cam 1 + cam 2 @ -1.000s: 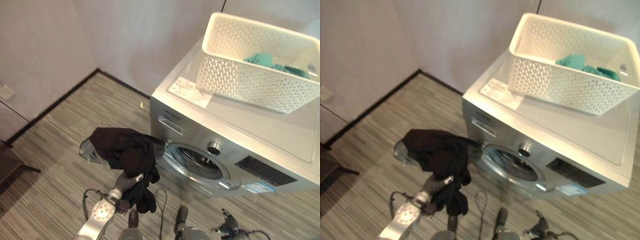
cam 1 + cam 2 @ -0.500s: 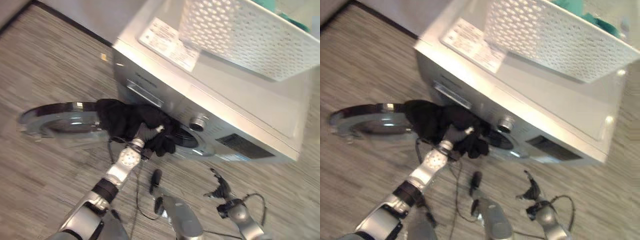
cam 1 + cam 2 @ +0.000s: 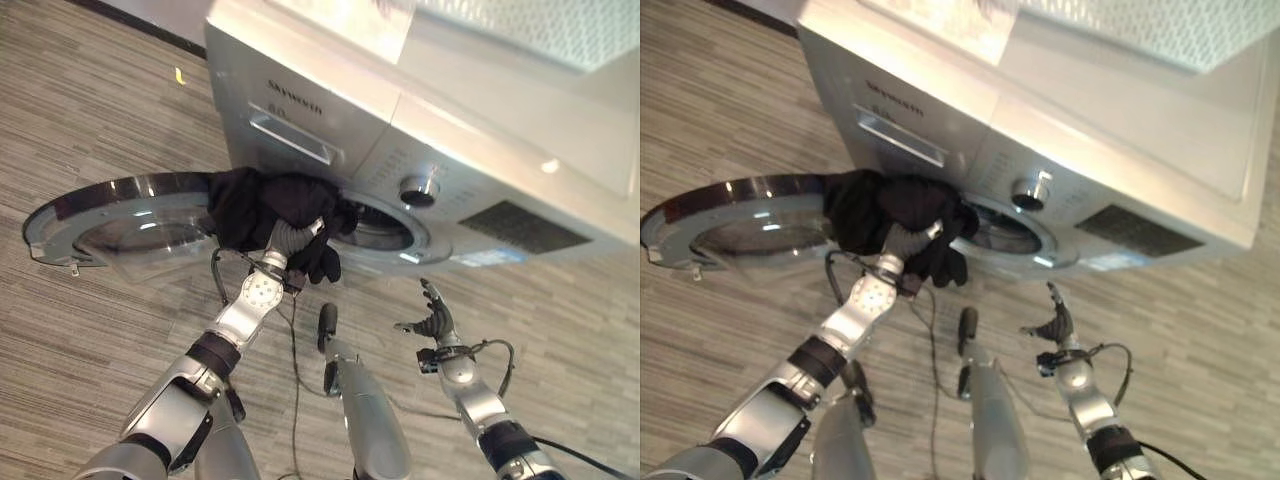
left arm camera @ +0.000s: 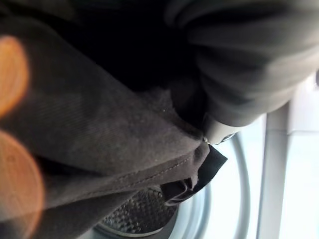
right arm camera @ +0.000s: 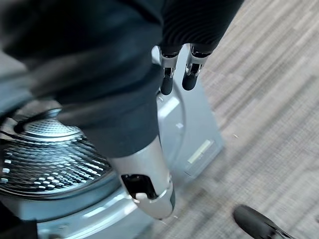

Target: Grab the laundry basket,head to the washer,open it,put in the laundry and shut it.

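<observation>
Laundry (image 3: 270,203), a bundle of black cloth, hangs bunched at the washer (image 3: 420,130) opening, draped over the left hand (image 3: 290,243); that hand's fingers grip it. The round door (image 3: 120,222) stands swung wide to the left of the opening, and the drum (image 5: 45,154) shows behind the cloth. The right hand (image 3: 433,320) hovers low before the washer with fingers spread, holding nothing. The white basket (image 3: 540,25) sits on top of the washer.
</observation>
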You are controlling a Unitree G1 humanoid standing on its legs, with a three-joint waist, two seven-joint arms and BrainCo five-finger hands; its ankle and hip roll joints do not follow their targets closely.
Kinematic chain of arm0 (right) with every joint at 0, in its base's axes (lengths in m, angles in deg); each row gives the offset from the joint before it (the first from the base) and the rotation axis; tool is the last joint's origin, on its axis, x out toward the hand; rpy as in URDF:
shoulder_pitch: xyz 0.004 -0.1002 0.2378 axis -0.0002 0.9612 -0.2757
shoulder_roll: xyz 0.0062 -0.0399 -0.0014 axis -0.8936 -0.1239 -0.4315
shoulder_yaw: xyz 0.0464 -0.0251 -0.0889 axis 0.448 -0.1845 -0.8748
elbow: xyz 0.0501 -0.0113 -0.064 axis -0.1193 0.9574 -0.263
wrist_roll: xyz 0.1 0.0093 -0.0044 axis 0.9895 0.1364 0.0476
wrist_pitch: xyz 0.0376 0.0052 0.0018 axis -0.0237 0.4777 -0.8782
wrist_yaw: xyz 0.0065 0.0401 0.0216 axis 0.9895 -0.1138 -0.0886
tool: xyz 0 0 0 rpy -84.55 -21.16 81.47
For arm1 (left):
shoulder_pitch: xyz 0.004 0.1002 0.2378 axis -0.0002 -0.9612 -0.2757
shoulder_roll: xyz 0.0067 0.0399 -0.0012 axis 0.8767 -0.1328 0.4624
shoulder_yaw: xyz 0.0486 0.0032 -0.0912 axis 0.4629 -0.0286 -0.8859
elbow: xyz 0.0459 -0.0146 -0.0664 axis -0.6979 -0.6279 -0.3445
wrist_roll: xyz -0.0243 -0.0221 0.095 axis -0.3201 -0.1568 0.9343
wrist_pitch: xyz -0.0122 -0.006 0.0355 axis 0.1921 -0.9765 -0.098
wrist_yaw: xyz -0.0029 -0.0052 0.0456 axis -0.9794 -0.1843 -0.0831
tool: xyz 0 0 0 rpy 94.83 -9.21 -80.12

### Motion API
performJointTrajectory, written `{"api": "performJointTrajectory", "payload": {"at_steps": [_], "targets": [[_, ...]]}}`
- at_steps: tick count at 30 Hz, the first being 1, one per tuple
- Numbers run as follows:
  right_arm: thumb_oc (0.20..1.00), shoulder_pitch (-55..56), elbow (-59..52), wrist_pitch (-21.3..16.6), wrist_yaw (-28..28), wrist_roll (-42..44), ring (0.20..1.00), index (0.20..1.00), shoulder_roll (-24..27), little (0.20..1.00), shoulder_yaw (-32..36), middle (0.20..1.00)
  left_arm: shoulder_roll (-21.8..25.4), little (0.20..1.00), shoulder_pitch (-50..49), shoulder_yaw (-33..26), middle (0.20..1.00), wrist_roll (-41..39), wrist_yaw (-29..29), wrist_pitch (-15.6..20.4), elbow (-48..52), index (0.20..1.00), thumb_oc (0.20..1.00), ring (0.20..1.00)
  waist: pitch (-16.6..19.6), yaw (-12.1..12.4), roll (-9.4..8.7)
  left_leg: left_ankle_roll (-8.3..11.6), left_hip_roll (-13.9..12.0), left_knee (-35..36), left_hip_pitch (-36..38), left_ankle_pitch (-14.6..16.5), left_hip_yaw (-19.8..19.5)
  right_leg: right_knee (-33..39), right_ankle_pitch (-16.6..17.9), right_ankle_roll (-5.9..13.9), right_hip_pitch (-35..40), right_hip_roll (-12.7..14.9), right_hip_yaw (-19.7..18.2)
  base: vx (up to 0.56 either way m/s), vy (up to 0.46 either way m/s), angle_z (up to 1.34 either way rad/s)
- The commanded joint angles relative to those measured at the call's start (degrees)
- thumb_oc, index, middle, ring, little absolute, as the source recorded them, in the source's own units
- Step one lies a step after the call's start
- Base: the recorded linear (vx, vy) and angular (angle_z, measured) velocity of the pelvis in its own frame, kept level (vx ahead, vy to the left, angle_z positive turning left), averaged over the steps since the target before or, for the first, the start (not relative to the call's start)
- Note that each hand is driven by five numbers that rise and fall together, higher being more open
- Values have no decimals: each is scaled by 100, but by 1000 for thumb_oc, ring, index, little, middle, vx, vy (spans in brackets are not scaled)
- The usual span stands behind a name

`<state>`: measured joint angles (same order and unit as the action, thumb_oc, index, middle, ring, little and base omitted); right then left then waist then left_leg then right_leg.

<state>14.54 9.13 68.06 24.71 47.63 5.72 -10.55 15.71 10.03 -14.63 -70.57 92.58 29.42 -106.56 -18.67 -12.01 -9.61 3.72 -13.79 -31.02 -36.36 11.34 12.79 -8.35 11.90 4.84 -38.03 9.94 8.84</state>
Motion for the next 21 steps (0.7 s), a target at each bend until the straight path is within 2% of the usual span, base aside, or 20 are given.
{"api": "performJointTrajectory", "payload": {"at_steps": [1, 3, 11, 16, 18, 19, 21], "targets": [[1000, 56, 182, 100, 327, -158, 1000, 1000, 215, 1000, -93, 1000, -318, 200, 146, 2, 200, -187, 151, 558, 349, 200, 200, 200, 88, -41, 117, -419, 101, -466, -41, 1045, -164, -294, -840, 76, -205, -113, -232, -123, 205, -40], [1000, 104, 410, 253, 353, -306, 1000, 1000, 256, 1000, -26, 1000, -406, 200, 124, 90, 200, -192, 149, 543, 436, 200, 200, 200, 53, -59, 150, -599, 250, -878, -423, 1290, -159, -380, -804, 103, -552, -86, -412, -114, 178, -58], [1000, 430, 598, 406, 279, -454, 1000, 1000, 352, 1000, 241, 1000, -458, 200, -10, 101, 200, -319, 65, 458, 490, 200, 200, 200, 30, -137, 240, -913, 400, -1836, -1149, 1762, -233, -1050, -848, 122, -1402, -60, -632, -37, 60, -15], [1000, 451, 99, 265, 336, -193, 1000, 1000, 407, 1000, 489, 1000, -538, 200, 227, 21, 200, -403, 158, 422, 175, 200, 200, 200, -11, -246, 269, -1003, 469, -1964, -1502, 1830, -206, -1230, -845, 144, -1869, -4, -710, -8, 2, -1], [1000, 367, -116, 190, 386, -145, 1000, 1000, 429, 1000, 474, 1000, -532, 200, 559, -74, 200, -459, 305, 401, -99, 200, 200, 200, -20, -307, 279, -1008, 482, -1925, -1612, 1832, -183, -1230, -834, 143, -2027, 7, -721, 0, 0, 0], [1000, 227, -378, 118, 456, -141, 1000, 1000, 460, 1000, 388, 1000, -415, 200, 1069, -262, 200, -546, 524, 417, -367, 200, 200, 200, -12, -395, 295, -1026, 472, -1873, -1762, 1835, -163, -1223, -788, 151, -2253, -33, -754, 5, -13, -4], [1000, 178, -414, 96, 470, -149, 1000, 1000, 466, 1000, 336, 1000, -396, 200, 1279, -351, 200, -587, 621, 426, -425, 200, 200, 200, -26, -417, 288, -1032, 456, -1881, -1822, 1837, -155, -1235, -774, 158, -2331, -52, -756, 16, -25, -6]]}}
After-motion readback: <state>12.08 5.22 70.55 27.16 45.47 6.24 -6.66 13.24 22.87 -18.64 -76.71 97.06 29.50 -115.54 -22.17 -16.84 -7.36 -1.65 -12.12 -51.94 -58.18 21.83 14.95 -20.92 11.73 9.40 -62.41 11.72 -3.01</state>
